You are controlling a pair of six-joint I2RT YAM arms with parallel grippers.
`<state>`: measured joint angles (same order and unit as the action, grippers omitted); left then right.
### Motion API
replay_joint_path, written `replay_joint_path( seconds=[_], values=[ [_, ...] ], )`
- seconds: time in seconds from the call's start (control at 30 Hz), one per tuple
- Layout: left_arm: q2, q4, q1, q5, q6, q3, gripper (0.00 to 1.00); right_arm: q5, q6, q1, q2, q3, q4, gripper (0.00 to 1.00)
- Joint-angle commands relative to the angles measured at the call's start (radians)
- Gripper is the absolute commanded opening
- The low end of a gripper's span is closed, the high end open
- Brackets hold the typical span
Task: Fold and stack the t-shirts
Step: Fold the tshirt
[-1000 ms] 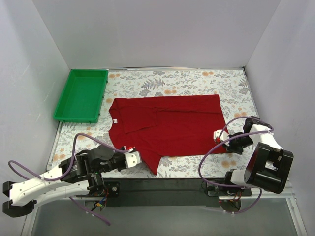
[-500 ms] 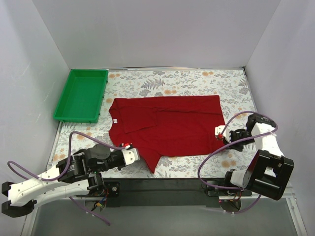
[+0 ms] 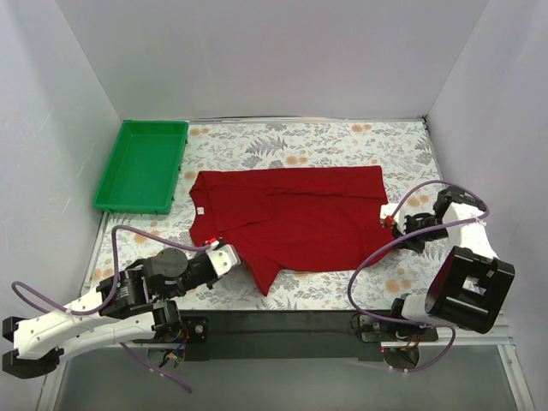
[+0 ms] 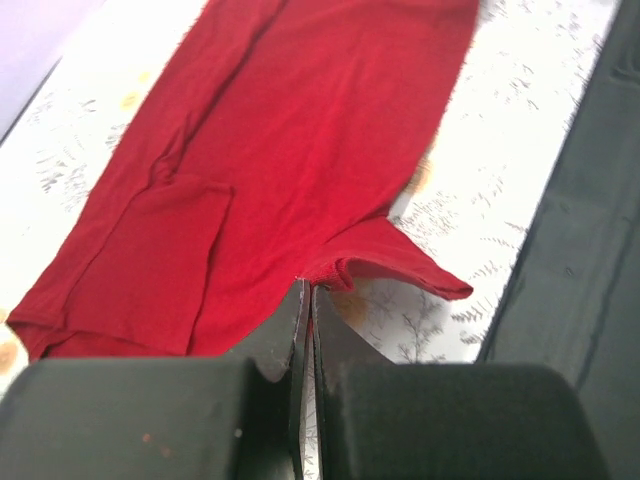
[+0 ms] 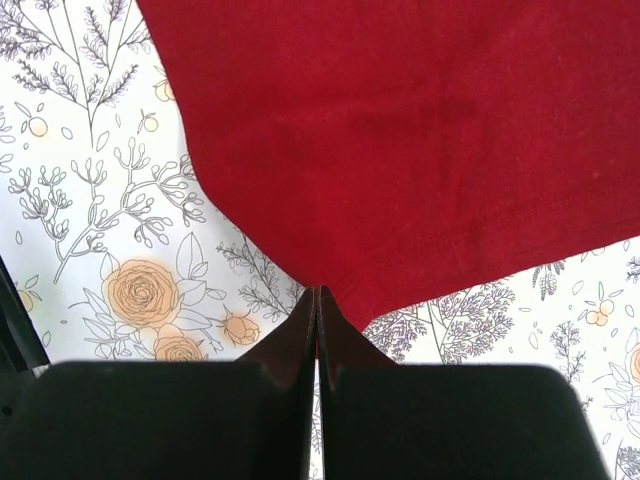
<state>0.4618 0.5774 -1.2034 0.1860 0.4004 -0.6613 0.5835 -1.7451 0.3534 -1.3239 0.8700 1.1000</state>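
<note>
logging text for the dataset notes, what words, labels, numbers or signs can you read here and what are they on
No text can be read in any view.
White neck label on the dark red t-shirt: too small to read.
Green tray and floral tablecloth: no writing seen.

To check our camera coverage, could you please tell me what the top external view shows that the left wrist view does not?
Only the top external view shows the green tray at the table's far left, the white neck label of the t-shirt, and the right gripper shut at the shirt's right edge. Only the left wrist view shows up close the left gripper, shut, its tips pinching the curled hem. Both show the dark red t-shirt spread on the floral tabletop.
</note>
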Motion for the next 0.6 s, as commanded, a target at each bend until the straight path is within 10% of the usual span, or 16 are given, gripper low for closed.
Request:
replay_joint_path(
  seconds=[0.0, 0.57],
  values=[
    [0.006, -0.047, 0.004, 0.104, 0.043, -0.043, 0.0, 0.053, 0.041, 0.006, -0.031, 0.055, -0.022, 0.01],
    [0.1, -0.086, 0.039, 0.285, 0.15, -0.054, 0.0, 0.165, 0.154, 0.009, -0.19, 0.188, -0.071, 0.01]
  ],
)
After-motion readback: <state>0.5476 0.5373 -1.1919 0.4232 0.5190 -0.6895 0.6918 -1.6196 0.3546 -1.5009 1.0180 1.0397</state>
